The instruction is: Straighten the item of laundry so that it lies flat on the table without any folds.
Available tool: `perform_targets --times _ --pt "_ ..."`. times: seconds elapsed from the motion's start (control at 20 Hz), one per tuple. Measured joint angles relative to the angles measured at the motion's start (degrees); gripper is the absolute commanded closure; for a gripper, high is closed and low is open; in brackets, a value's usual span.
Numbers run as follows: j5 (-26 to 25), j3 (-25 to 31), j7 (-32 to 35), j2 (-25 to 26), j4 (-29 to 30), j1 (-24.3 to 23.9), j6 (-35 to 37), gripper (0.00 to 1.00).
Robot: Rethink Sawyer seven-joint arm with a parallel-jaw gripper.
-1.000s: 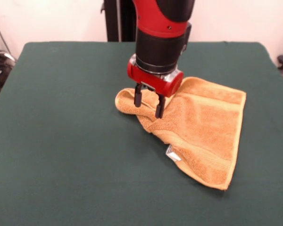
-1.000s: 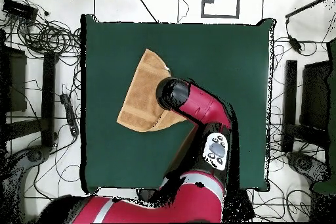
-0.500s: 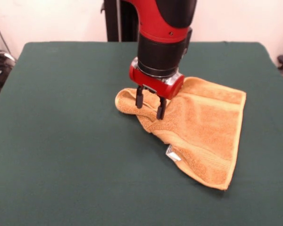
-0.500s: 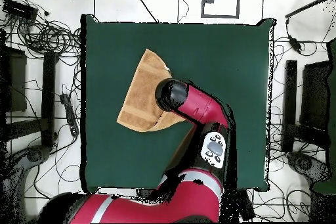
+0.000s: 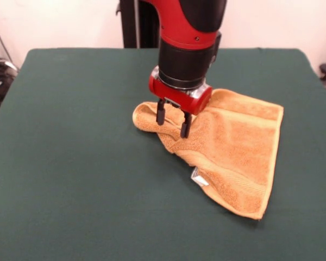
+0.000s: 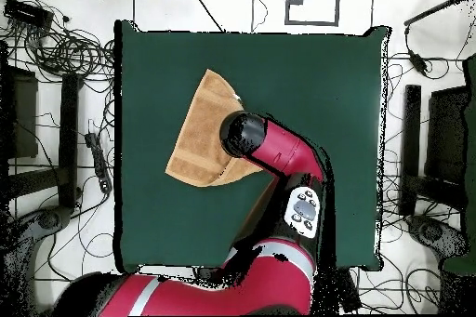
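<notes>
Gripper [image 5: 172, 124] spread open over the towel's [image 5: 236, 149] bunched corner.

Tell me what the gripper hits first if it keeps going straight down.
Probably the towel: the gripper points down with fingers open, over the bunched fold at its edge. The table lies beneath.

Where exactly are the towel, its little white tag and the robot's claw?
towel [image 5: 236, 141], front view, middle of the flat part.
white tag [image 5: 199, 177], front view, at the towel's near edge.
gripper [image 5: 172, 118], front view, between its two black fingertips.
</notes>
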Motion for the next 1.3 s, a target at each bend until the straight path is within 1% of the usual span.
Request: perform_targets --times 0.55,1.3 --pt "0.0 0.0 0.0 0.0 0.2 0.4 0.0 0.00" --pt "0.4 0.0 0.3 0.0 5.1 1.7 -4.4 0.00"
